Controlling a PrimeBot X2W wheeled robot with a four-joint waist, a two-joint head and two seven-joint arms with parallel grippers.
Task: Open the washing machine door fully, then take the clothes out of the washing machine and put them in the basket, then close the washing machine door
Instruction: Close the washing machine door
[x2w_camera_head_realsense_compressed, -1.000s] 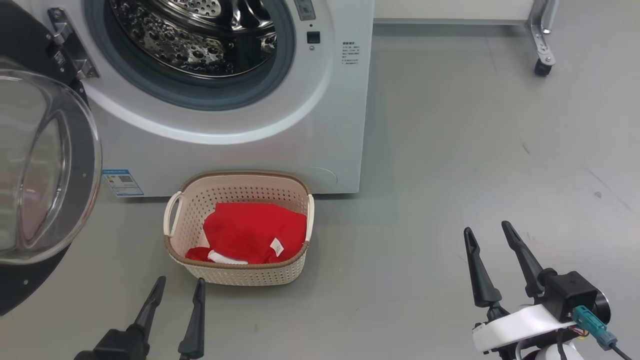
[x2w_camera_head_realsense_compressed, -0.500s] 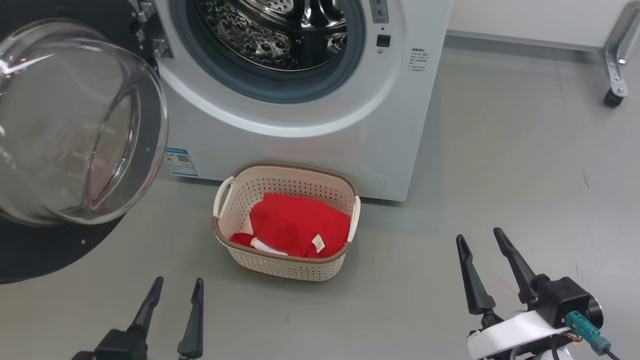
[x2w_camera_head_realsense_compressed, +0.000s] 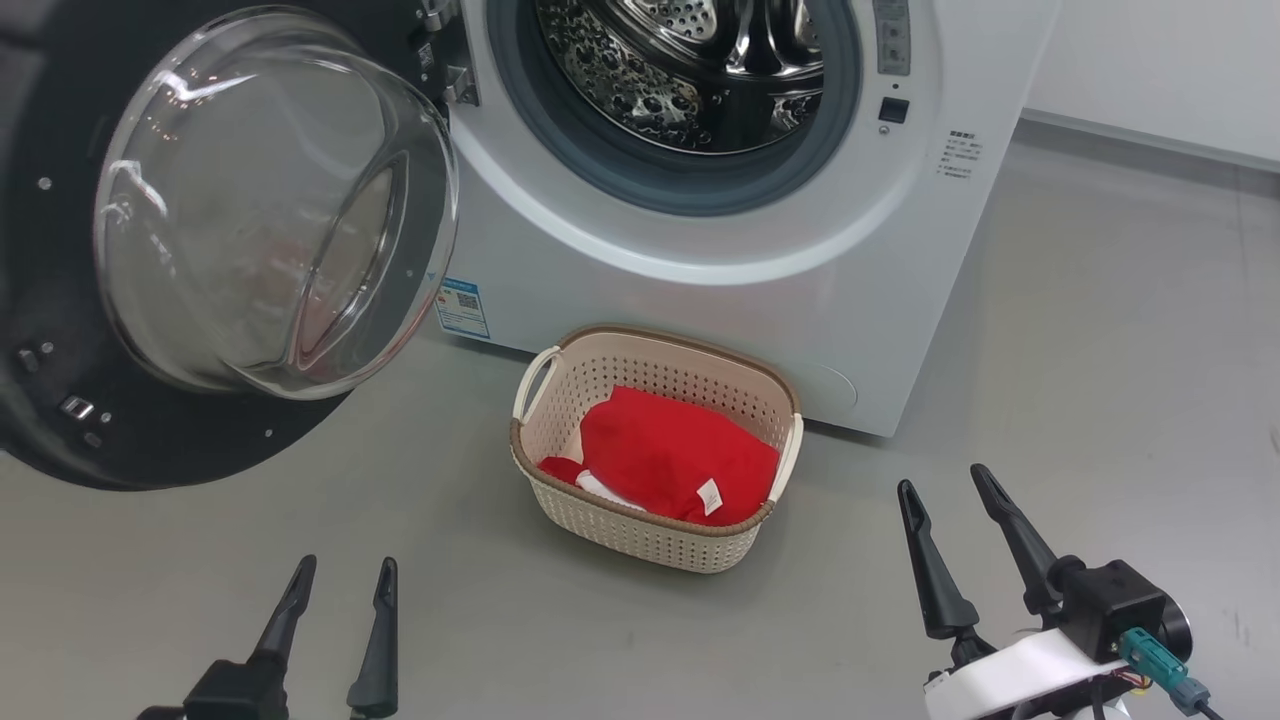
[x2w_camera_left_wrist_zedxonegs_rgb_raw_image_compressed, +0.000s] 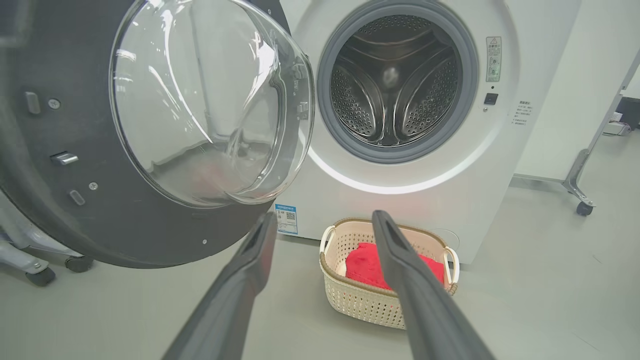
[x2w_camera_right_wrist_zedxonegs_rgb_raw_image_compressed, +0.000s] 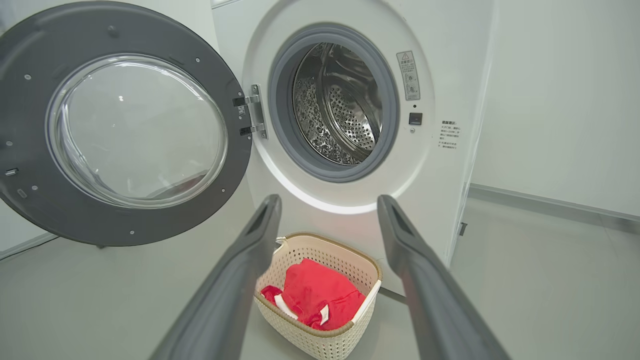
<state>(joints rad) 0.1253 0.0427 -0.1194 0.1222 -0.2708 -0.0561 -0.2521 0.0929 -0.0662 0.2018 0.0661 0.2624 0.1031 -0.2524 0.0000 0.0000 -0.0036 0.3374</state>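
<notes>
The washing machine (x2w_camera_head_realsense_compressed: 760, 290) (x2w_camera_left_wrist_zedxonegs_rgb_raw_image_compressed: 450, 165) (x2w_camera_right_wrist_zedxonegs_rgb_raw_image_compressed: 350, 210) stands ahead with a bare steel drum (x2w_camera_head_realsense_compressed: 700, 70) (x2w_camera_left_wrist_zedxonegs_rgb_raw_image_compressed: 395, 85) (x2w_camera_right_wrist_zedxonegs_rgb_raw_image_compressed: 335, 110). Its door (x2w_camera_head_realsense_compressed: 270, 210) (x2w_camera_left_wrist_zedxonegs_rgb_raw_image_compressed: 200, 100) (x2w_camera_right_wrist_zedxonegs_rgb_raw_image_compressed: 130, 130), black-rimmed with a glass bowl, hangs swung wide open to the left. On the floor in front sits the cream basket (x2w_camera_head_realsense_compressed: 640, 525) (x2w_camera_left_wrist_zedxonegs_rgb_raw_image_compressed: 360, 300) (x2w_camera_right_wrist_zedxonegs_rgb_raw_image_compressed: 320, 335), and the red clothes (x2w_camera_head_realsense_compressed: 675, 455) (x2w_camera_left_wrist_zedxonegs_rgb_raw_image_compressed: 365, 265) (x2w_camera_right_wrist_zedxonegs_rgb_raw_image_compressed: 315, 292) lie bundled inside it. My left gripper (x2w_camera_head_realsense_compressed: 340, 570) (x2w_camera_left_wrist_zedxonegs_rgb_raw_image_compressed: 322, 220) is open and empty, short of the basket. My right gripper (x2w_camera_head_realsense_compressed: 945, 480) (x2w_camera_right_wrist_zedxonegs_rgb_raw_image_compressed: 327, 202) is open and empty too, to the basket's right.
Grey floor (x2w_camera_head_realsense_compressed: 1100, 350) spreads to the right of the machine. A wheeled metal stand (x2w_camera_left_wrist_zedxonegs_rgb_raw_image_compressed: 580, 200) stands at the right by a white wall. Another caster (x2w_camera_left_wrist_zedxonegs_rgb_raw_image_compressed: 40, 275) sits under the open door at the left.
The head camera has swung left, so machine, door and basket shifted right in its view. Both grippers stay open and keep their places at the bottom.
</notes>
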